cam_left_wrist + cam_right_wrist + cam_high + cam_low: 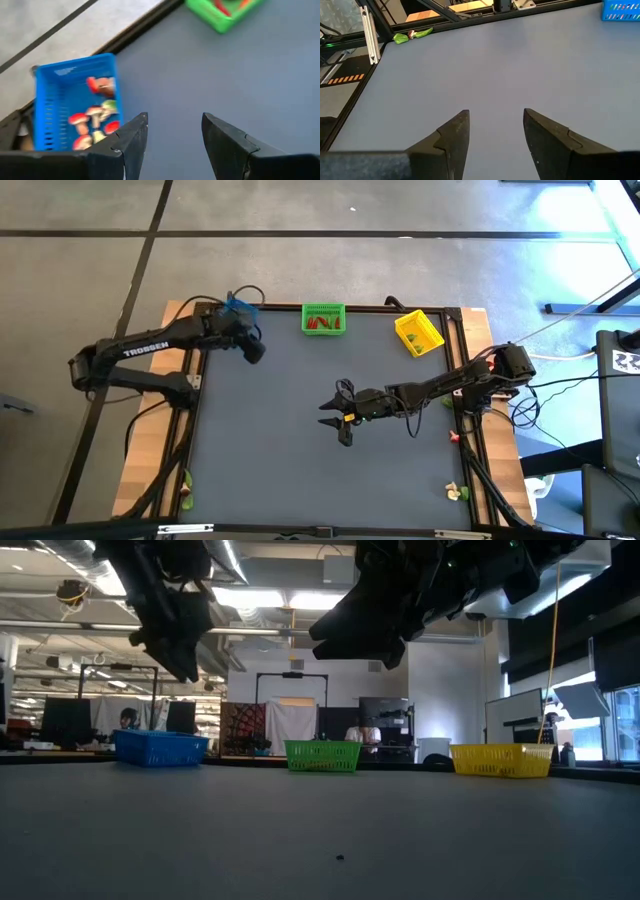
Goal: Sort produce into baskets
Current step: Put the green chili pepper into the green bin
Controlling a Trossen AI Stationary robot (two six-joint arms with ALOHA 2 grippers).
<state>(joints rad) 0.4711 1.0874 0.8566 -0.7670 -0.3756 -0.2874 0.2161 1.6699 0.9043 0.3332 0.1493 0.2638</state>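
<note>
Three baskets stand along the mat's far edge: a blue basket [238, 307] [75, 107] with red, whitish and green produce inside, a green basket [323, 318] [322, 755] with red pieces, and a yellow basket [418, 331] [500, 760]. My left gripper [256, 354] [175, 125] hangs open and empty just beside the blue basket, on its near right side. My right gripper [335, 423] [496, 122] hovers open and empty over the middle of the mat.
Stray produce lies off the mat: green pieces [187, 478] [412, 35] on the left wooden border, and a red piece [453, 436] and a whitish piece [457, 493] along the right border. The dark mat [270, 450] lies bare between the arms.
</note>
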